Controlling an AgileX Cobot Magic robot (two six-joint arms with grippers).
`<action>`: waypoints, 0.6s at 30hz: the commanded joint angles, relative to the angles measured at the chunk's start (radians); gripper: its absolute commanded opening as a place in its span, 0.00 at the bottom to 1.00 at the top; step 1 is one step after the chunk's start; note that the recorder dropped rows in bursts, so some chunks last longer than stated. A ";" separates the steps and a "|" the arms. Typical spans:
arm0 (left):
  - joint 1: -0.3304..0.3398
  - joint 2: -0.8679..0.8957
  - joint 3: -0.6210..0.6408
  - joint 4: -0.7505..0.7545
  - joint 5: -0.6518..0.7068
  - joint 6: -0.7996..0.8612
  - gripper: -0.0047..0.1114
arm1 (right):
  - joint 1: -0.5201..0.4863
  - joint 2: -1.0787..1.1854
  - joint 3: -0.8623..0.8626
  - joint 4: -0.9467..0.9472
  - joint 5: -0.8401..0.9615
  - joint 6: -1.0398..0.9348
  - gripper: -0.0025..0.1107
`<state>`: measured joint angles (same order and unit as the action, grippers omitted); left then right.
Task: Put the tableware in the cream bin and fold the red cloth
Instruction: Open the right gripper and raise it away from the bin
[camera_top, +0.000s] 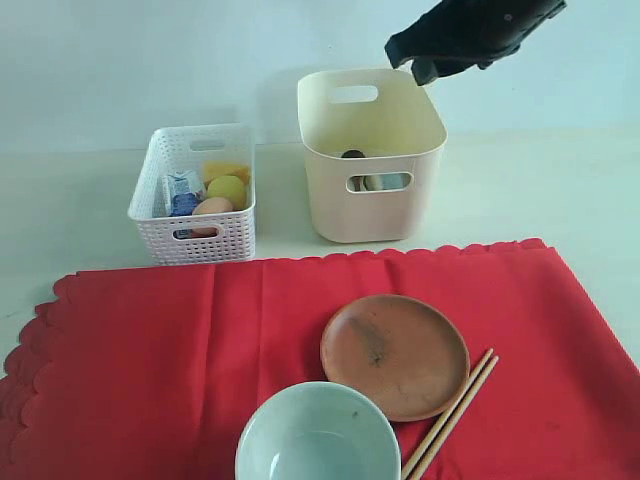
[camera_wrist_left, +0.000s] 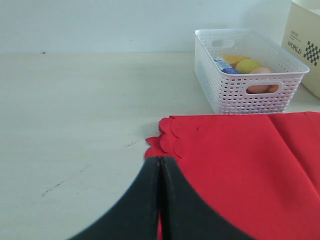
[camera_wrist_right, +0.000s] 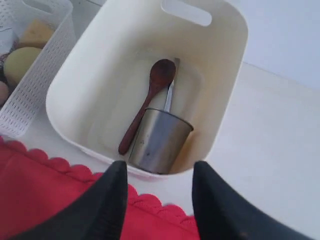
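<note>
My left gripper is raised well above the table with its black jaws pressed together and nothing between them, well short of the scalloped left corner of the large bright red cloth. Beyond that corner the pale tabletop gives me wide open room.

The cloth lies flat across the front. Its back edge runs just in front of the low white lattice basket and of the tall cream plastic bin to the right of it. A strip of table separates the two.

Down in the bin I see the steel cup; upright or tipped, I cannot tell. The dark wooden spoon lies slantwise against it, and the knife shows just beside the spoon's head.

On the cloth, the round brown plate sits right of centre, with the pale green bowl close in front of it. The wooden chopsticks slant along the plate's right rim, with open cloth beyond them.

My right gripper hovers over the bin's far right rim, jaws part open and empty
</note>
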<state>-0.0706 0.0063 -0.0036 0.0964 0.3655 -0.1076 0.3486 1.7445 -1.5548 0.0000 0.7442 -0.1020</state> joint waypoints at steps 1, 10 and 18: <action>0.003 -0.006 0.004 -0.006 -0.010 -0.001 0.04 | 0.001 -0.116 0.122 0.000 -0.008 -0.001 0.38; 0.003 -0.006 0.004 -0.006 -0.010 -0.001 0.04 | 0.001 -0.304 0.391 0.000 -0.023 0.025 0.38; 0.003 -0.006 0.004 -0.006 -0.010 -0.001 0.04 | 0.001 -0.303 0.548 0.013 0.113 0.016 0.38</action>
<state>-0.0706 0.0063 -0.0036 0.0964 0.3655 -0.1076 0.3486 1.4182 -1.0294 0.0077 0.8436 -0.0837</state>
